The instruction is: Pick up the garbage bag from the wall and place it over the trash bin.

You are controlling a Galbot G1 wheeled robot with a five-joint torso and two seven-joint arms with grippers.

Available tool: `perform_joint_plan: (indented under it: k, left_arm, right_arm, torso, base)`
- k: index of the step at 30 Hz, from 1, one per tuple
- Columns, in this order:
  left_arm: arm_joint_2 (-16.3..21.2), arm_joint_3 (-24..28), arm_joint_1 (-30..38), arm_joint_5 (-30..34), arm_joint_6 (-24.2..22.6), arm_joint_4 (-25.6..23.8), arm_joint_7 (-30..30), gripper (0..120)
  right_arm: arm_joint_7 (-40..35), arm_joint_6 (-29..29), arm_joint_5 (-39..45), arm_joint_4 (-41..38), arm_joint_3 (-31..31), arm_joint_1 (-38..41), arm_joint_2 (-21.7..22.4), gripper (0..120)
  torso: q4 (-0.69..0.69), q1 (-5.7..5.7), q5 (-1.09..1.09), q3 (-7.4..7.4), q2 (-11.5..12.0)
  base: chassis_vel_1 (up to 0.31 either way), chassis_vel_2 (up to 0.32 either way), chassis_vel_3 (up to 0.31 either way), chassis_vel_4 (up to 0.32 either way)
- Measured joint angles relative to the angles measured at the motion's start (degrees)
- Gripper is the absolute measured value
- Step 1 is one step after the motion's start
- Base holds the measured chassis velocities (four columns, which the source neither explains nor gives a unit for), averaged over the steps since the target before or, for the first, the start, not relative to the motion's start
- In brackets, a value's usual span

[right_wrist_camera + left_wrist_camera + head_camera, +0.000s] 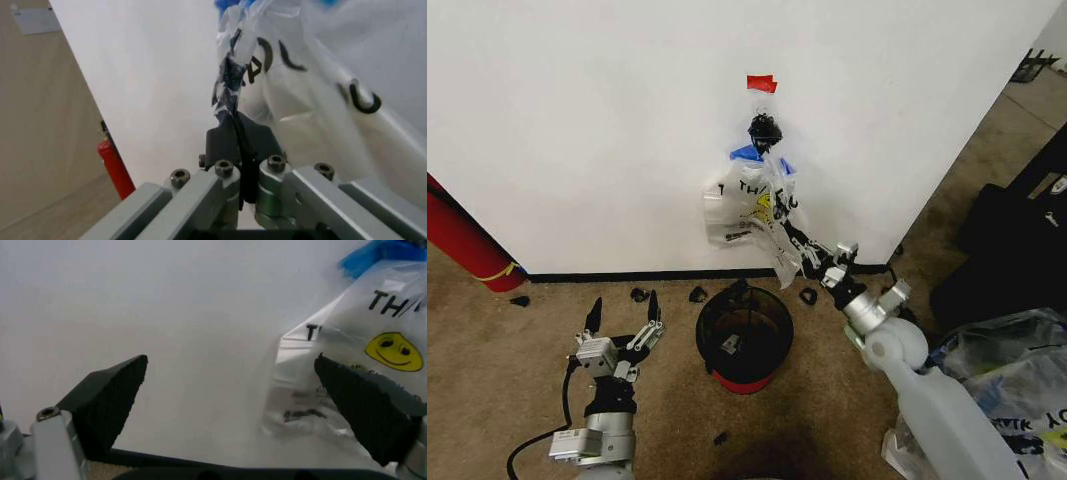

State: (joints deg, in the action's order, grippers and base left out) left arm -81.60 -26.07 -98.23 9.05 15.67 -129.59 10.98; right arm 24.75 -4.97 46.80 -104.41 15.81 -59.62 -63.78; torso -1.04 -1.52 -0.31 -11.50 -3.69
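Bags hang bunched from a hook (pixel 764 127) on the wall (pixel 577 120), under a red tape strip (pixel 761 83). The clear garbage bag (pixel 779 215) with blue patches trails lowest, printed with a yellow smiley, in front of another printed bag. The bin (pixel 744 333) stands on the carpet directly below, near the baseboard and not yet lined.

The right gripper (pixel 812 256) reaches up from the robot's right, and its fingers (pixel 233 142) are pressed together on a twisted fold of the clear bag (the wrist view shows the plastic running straight down between them). The left gripper (pixel 622 322) hovers level with the hanging bags, spread wide and holding nothing — its pads (pixel 110 402) frame bare wall and the smiley bag.

By my reading this is the pick step: the grip looks made, but the bag's top hangs at the hook. The next move calls for lifting or pulling the bag free without dragging the other bag along, then bringing it over the bin's rim.

Legible writing: "TH" above the smiley in the left wrist view, likely the start of "THANK YOU" — the rest is cut off. Black curved letters show in the right wrist view but are unreadable.
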Motion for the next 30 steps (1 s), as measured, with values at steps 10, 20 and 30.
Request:
perform_joint_plan:
  k: [10, 20, 30]
  left_arm:
    - [0.76, 0.27, 0.41, 0.52, -0.2, 0.03, 0.02, 99]
    - [1.4, 0.58, 1.03, 1.3, -0.63, 0.28, 0.01, 99]
    - [1.86, 0.1, 1.14, 2.07, -0.67, -0.1, 0.02, 99]
  right_arm:
    - [2.23, -1.4, -2.67, -3.99, 4.08, -7.44, 2.08, 0]
    - [5.36, -5.83, -7.11, -5.69, 7.07, -15.46, 2.99, 0]
    - [8.98, -13.47, -10.28, -5.31, 9.51, -21.65, 3.81, 0]
  torso:
    - [0.0, 0.0, 0.01, -0.01, 0.0]
    - [0.01, 0.0, 0.0, 0.0, 0.0]
    - [0.0, 0.0, 0.0, 0.0, 0.01]
  base:
    - [0.0, 0.0, 0.0, 0.0]
    - [0.0, 0.0, 0.0, 0.0]
    - [0.0, 0.0, 0.0, 0.0]
